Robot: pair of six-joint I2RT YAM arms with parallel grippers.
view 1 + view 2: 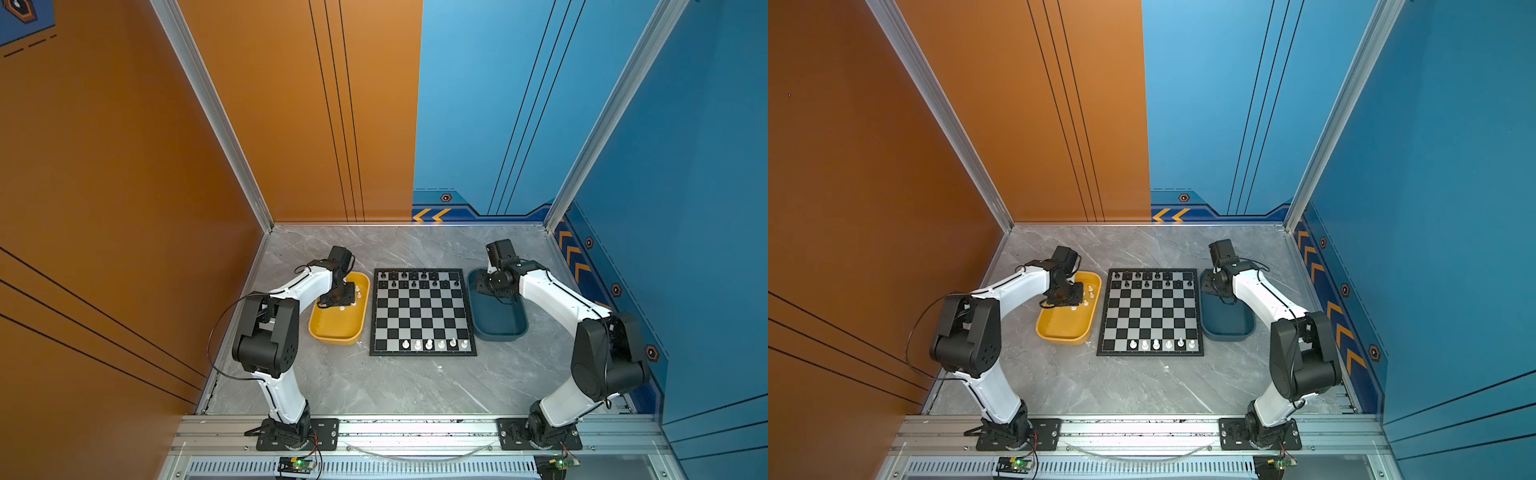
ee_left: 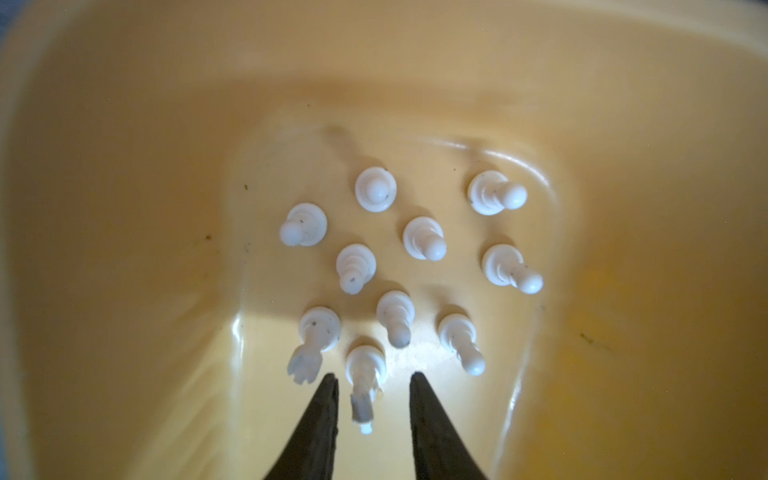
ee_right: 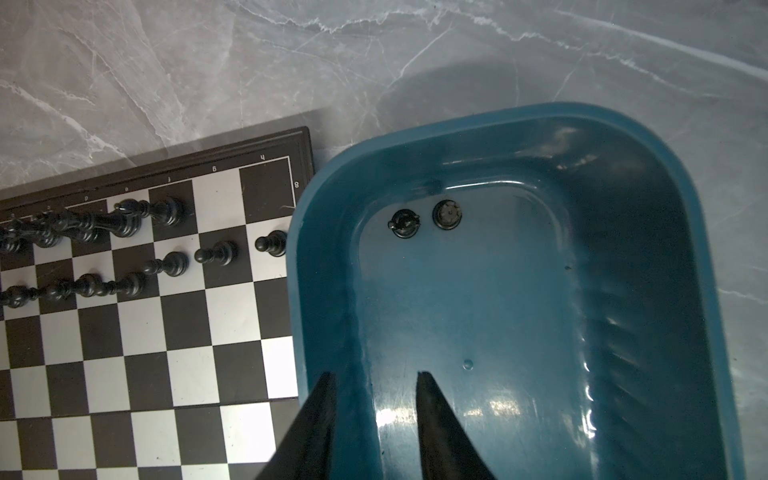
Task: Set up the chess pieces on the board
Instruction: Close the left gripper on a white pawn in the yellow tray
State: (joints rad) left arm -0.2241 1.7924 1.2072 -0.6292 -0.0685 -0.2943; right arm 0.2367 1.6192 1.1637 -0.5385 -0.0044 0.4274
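Left of the board (image 1: pixel 422 311): yellow tray (image 1: pixel 332 328) with ten white chessmen (image 2: pixel 424 239) standing upright.
Left gripper (image 2: pixel 372 375): jaws part open, straddling a tall white piece (image 2: pixel 365 368), gaps either side, nothing gripped.
Right gripper (image 3: pixel 374 374): right of the board over the dark blue tray (image 3: pixel 623 291), jaws apart, empty.
Handling: likely light, hard, slick; best pinched squarely at the slim waist, lest tipped.

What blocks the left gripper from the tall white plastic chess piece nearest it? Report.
Nothing visible: the tall white plastic chess piece stands between the left gripper's open jaws. A crenellated white piece stands beside one finger.
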